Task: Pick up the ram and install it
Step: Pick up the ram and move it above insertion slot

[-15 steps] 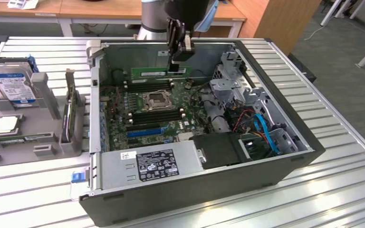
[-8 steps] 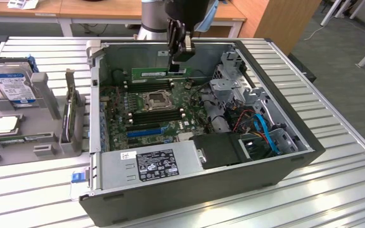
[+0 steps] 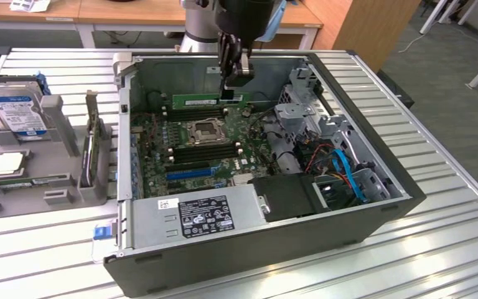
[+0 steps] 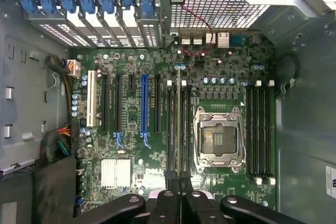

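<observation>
The gripper (image 3: 232, 95) pinches the thin green ram (image 3: 196, 99) tight, holding it on its edge over the black memory slots (image 4: 170, 129) just beside the CPU socket (image 4: 219, 139)

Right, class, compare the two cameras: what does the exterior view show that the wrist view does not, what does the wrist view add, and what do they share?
Exterior view: the hard drive in its grey holder on the slatted table, the blue cables at the case's front end, and the flat green face of the ram.
Wrist view: the row of blue clips along the case wall and the white slot.
Both: the motherboard, the CPU socket, the blue slot, and the tool shut on the ram.
</observation>
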Tool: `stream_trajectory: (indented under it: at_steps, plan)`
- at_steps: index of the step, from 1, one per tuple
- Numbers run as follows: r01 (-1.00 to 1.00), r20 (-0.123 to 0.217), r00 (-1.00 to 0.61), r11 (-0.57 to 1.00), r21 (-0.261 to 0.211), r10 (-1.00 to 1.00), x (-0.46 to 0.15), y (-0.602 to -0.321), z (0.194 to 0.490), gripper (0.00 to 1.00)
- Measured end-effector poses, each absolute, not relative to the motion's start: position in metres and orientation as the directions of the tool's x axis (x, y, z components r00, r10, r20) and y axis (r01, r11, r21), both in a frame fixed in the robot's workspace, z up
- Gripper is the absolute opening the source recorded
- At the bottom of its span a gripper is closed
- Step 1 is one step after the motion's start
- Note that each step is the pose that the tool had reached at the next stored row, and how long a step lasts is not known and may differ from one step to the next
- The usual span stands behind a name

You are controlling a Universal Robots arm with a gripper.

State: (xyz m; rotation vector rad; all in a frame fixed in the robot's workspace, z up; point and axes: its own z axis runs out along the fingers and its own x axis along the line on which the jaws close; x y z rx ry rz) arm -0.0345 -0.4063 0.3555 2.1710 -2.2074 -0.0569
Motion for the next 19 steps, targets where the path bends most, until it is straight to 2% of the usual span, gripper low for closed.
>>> stream_trajectory:
  at_steps: [19]
  plan:
    - [-0.998,0.006,-0.016,0.017,0.058,-1.0,-0.0264,-0.4063,0.3473,0.12]
